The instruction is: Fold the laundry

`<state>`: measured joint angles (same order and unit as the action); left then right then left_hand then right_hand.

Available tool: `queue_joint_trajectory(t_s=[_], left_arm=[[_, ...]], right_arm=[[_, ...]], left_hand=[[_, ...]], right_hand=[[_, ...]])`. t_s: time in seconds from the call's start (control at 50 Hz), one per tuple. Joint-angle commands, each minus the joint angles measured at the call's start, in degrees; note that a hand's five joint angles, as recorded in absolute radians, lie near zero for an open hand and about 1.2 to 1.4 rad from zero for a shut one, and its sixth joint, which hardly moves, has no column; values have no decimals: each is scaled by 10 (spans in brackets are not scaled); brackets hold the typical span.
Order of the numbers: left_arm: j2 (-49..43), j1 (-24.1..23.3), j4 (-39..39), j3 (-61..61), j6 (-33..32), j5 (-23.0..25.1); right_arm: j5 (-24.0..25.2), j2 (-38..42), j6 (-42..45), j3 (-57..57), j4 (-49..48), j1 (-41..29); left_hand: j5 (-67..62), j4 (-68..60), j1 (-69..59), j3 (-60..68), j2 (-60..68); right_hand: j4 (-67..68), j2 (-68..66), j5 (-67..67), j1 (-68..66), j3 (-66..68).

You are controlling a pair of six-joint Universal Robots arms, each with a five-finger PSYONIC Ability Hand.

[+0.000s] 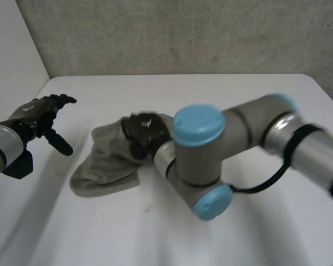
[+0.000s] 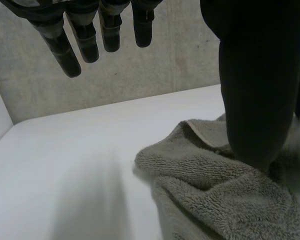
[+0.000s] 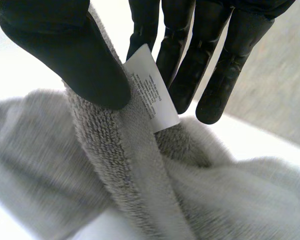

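ok so the towel (image 1: 105,163) is bunched up approx mid table (image 1: 211,88), a bit toward the left. The right hand (image 1: 145,134) is on its far right end w/ the hem between thumb and fingers (care label (image 3: 151,92) sits right there too). The left hand (image 1: 44,116) hangs left of the towel, not touching it.

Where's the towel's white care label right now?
In the right wrist view, the care label sits on the towel hem pinched by the right robot hand, between its thumb and fingers.

A robot test lab is indicated by a concrete wall (image 1: 183,33) at 12 o'clock behind a white table (image 1: 211,91).
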<state>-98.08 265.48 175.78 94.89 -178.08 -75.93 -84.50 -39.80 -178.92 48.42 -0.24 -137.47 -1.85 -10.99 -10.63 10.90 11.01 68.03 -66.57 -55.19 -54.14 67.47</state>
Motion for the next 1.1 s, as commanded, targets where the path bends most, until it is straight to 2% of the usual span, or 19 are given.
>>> queue_joint_trajectory(t_s=[0.02, 0.14, 0.18, 0.26, 0.3, 0.4, 0.52, 0.6, 0.7, 0.74, 0.82, 0.86, 0.88, 0.92, 0.94, 0.96, 1.04, 1.08, 1.1], left_arm=[[1, -8, 0, 10, -2, -1], [11, -22, 2, 21, -3, 0], [11, -25, 3, 23, -3, 1], [3, -30, 7, 26, -3, 1], [0, -32, 14, 26, -3, 1], [-32, -49, 46, 26, -3, 1], [-96, -73, 107, 24, -33, 1], [-145, -93, 153, 15, -93, -4], [-191, -102, 161, 1, -139, -24], [-202, -105, 160, -5, -147, -38], [-214, -113, 159, -10, -154, -55], [-216, -124, 160, -14, -158, -55], [-216, -124, 160, -14, -158, -55], [-215, -136, 166, -30, -167, -57], [-215, -136, 166, -30, -167, -57], [-215, -142, 169, -53, -171, -58], [-215, -169, 173, -160, -177, -73], [-217, -174, 174, -204, -177, -83], [-222, -179, 175, -255, -178, -100]], right_arm=[[8, -177, 104, 97, 11, 63], [8, -251, 191, 181, 31, 108], [11, -282, 225, 242, 38, 149], [22, -334, 239, 300, 39, 186], [36, -362, 241, 324, 41, 205], [122, -411, 243, 410, 44, 293], [180, -466, 244, 468, 44, 361], [194, -487, 245, 486, 44, 388], [223, -505, 251, 505, 47, 432], [246, -506, 265, 518, 47, 469], [265, -506, 283, 530, 45, 498], [270, -506, 291, 533, 45, 506], [274, -504, 298, 533, 45, 507], [275, -499, 302, 530, 41, 506], [273, -497, 307, 524, 38, 503], [273, -497, 307, 524, 38, 503], [253, -438, 307, 446, 11, 485], [211, -379, 296, 356, -11, 452], [210, -379, 296, 355, -11, 452]], left_hand=[[-6, -14, -18, 15, 14], [-7, -16, -19, 17, 16], [-7, -16, -19, 17, 16], [-7, -16, -19, 17, 16], [-7, -16, -19, 17, 16], [-9, -17, -21, 18, 17], [-11, -19, -23, 20, 19], [-12, -21, -24, 22, 21], [-37, -46, -49, 47, 46], [-64, -73, -76, 74, 72], [-95, -103, -107, 104, 103], [-250, -259, -262, 260, 258], [-251, -260, -263, 261, 259], [-621, -629, -633, 630, 629], [-623, -631, -635, 632, 631], [-681, -690, -693, 690, 689], [-682, -690, -694, 691, 690], [-682, -690, -694, 691, 690], [-682, -690, -694, 691, 690]], right_hand=[[120, -134, -148, -259, 125], [120, -134, -148, -259, 125], [120, -134, -148, -259, 125], [120, -134, -148, -259, 125], [120, -134, -148, -259, 125], [120, -134, -148, -259, 125], [120, -134, -148, -259, 125], [120, -134, -148, -259, 125], [120, -134, -148, -259, 125], [120, -134, -148, -259, 125], [120, -134, -148, -259, 125], [120, -134, -148, -259, 125], [120, -134, -148, -259, 125], [120, -134, -148, -259, 125], [120, -134, -148, -259, 125], [120, -134, -148, -259, 125], [120, -134, -148, -259, 125], [120, -134, -148, -259, 125], [120, -134, -148, -259, 125]])
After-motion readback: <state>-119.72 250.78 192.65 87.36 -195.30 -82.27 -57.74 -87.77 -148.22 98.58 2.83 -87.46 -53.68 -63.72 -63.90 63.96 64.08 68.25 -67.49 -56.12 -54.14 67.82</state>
